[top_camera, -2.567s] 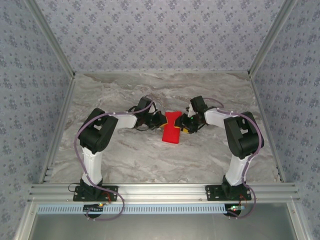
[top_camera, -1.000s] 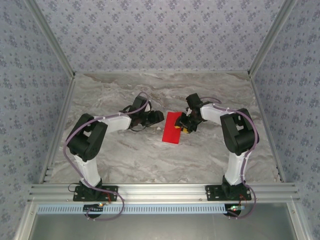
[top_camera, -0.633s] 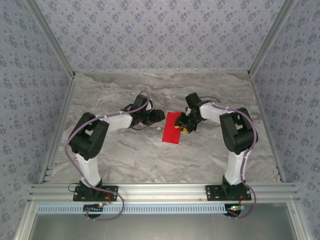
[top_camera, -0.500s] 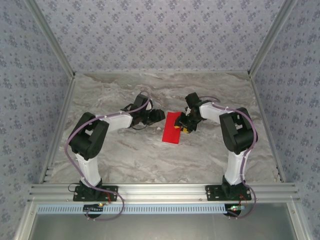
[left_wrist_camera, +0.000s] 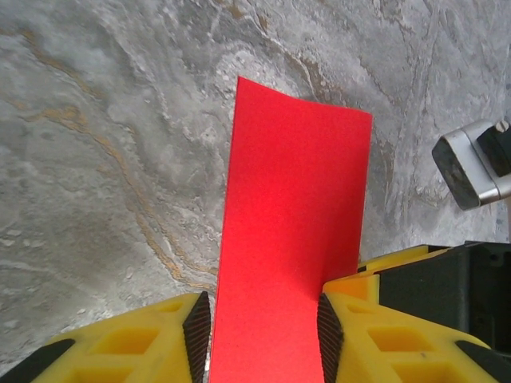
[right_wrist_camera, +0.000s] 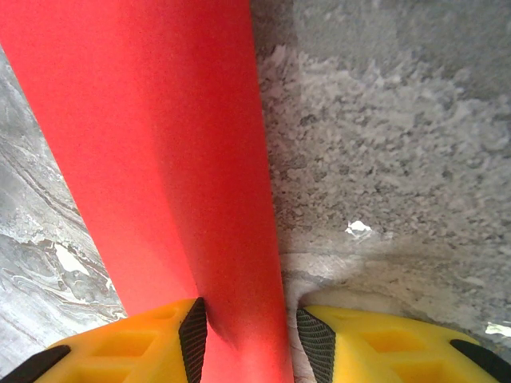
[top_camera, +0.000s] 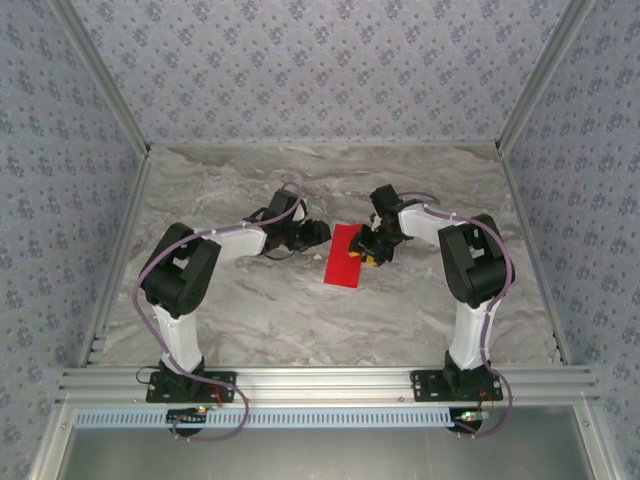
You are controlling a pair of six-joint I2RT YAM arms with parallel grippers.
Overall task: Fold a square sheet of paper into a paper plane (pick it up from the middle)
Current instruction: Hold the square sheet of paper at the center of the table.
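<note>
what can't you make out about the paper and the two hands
Near end of the red paper: cut off by the bottom edge in both wrist views.
Whether the left hand or right hand squeezes it: it lies between the fingers, contact unclear; top view too small.
Part of its right edge in the top view: covered by the right hand.

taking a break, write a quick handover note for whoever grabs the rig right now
Left gripper: jaws apart, just left of the red paper, which shows through the gap; no grip seen.
Right gripper: at the paper's right edge, jaws apart with paper across the gap; grip unclear.
Paper: lying mid-table as a narrow rectangle.
Done: it looks folded into a strip.
Left: nose and wing folds; no dart shape yet.
</note>
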